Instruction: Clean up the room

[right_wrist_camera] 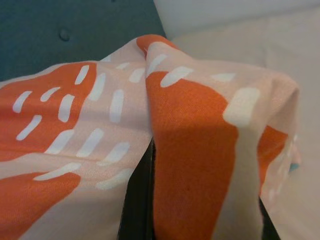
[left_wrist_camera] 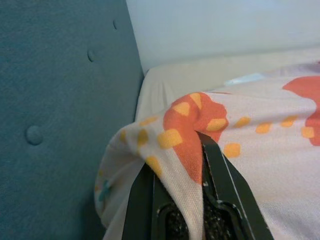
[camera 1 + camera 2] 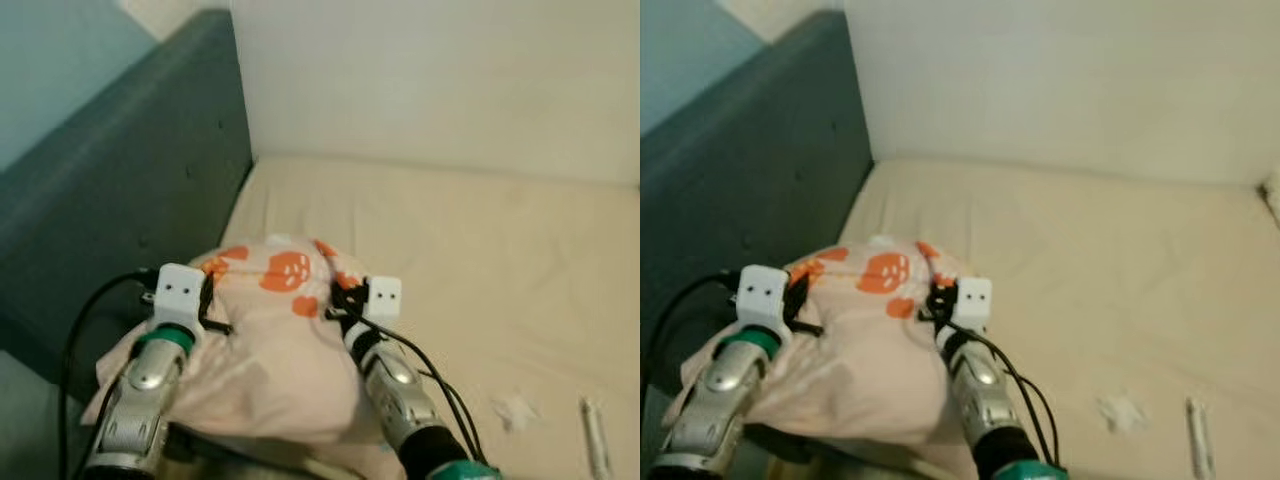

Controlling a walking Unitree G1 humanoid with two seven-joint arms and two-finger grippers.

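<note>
Pale pink pillow printed with orange blotches flecked white and yellow; cream bed sheet; dark teal tufted headboard; white wall; black fingers

A bedroom in a home. A bed with a bare cream mattress sits in the far corner against a plain white wall, with a blue-grey button-tufted padded headboard along its left side.
</note>
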